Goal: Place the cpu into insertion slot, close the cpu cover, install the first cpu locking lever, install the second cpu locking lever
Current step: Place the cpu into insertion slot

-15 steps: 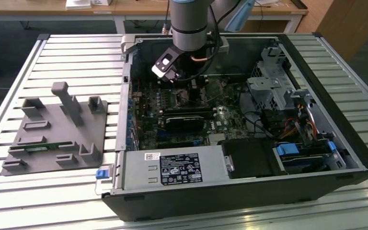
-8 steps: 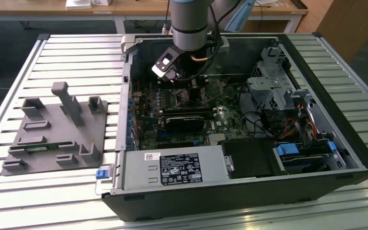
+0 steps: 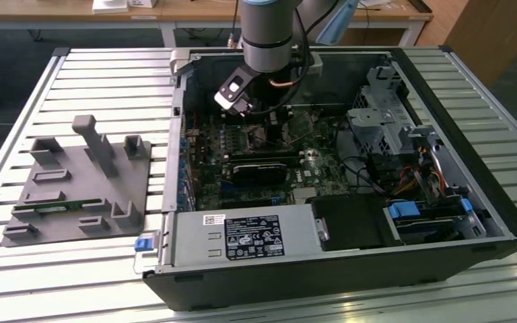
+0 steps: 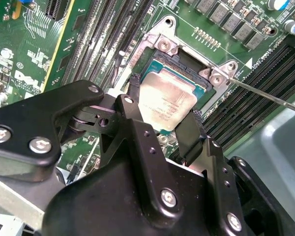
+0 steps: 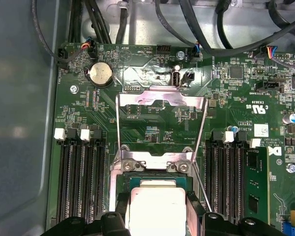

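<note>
- Jaws are gripping the cpu by two opposite edges, one jaw on each side. Chip is sitting in the insertion slot, silver top facing up. Can't tell if it's fully seated.
- cpu cover is lying flipped open beyond its hinge, clear of the chip. A thin locking lever is sticking out free beside the socket. Nothing is latched yet.
- Risk: chip sitting skewed, one corner riding the socket rim. Likely cause is jaws releasing unevenly or dragging it on opening; closing the cover on that would be bending pins.
- Risk: jaws are working tight between the memory slots. A sideways nudge would be scraping the board.
- Containers: computer case, centre-right of the exterior frame, is holding the green board, with the arm reaching in from upper centre. Grey fixture tray, on the exterior view's left on the slatted desk, is carrying a green strip in one slot.
</note>
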Available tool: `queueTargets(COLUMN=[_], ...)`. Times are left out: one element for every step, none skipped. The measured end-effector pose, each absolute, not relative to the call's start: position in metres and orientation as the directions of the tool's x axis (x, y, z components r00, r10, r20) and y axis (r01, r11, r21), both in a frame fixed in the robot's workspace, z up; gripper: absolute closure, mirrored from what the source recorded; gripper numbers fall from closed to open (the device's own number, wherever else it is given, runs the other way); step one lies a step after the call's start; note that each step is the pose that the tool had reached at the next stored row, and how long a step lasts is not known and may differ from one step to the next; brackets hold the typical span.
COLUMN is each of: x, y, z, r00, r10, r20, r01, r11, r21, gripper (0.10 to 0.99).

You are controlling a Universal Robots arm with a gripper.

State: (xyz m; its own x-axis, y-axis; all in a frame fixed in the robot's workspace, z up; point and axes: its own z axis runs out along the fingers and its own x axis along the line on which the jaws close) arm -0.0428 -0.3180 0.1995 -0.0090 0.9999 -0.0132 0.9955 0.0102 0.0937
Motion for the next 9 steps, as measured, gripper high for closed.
queueTargets(x=[-0.0428,-0.0431,-0.0433,-0.0433,-0.0434,-0.0435,-0.0435,-0.0435,-0.0435], y=[-0.318,-0.3181,-0.3181,-0.318,-0.318,-0.318,-0.318,-0.318,-0.318], z=[0.1991,0.1988,0.1984,0.198,0.1977,0.1973,0.1969,0.1966,0.1963], r00=[-0.009,-0.009,-0.009,-0.009,-0.009,-0.009,-0.009,-0.009,-0.009], r10=[1.0,1.0,1.0,1.0,1.0,1.0,1.0,1.0,1.0], r20=[-0.013,-0.013,-0.013,-0.013,-0.013,-0.013,-0.013,-0.013,-0.013], r01=[0.996,0.996,0.996,0.996,0.996,0.996,0.996,0.996,0.996], r11=[0.01,0.01,0.01,0.01,0.01,0.01,0.01,0.01,0.01], r21=[0.094,0.094,0.094,0.094,0.094,0.094,0.094,0.094,0.094], gripper=[0.549,0.549,0.549,0.549,0.549,0.549,0.549,0.549,0.549])
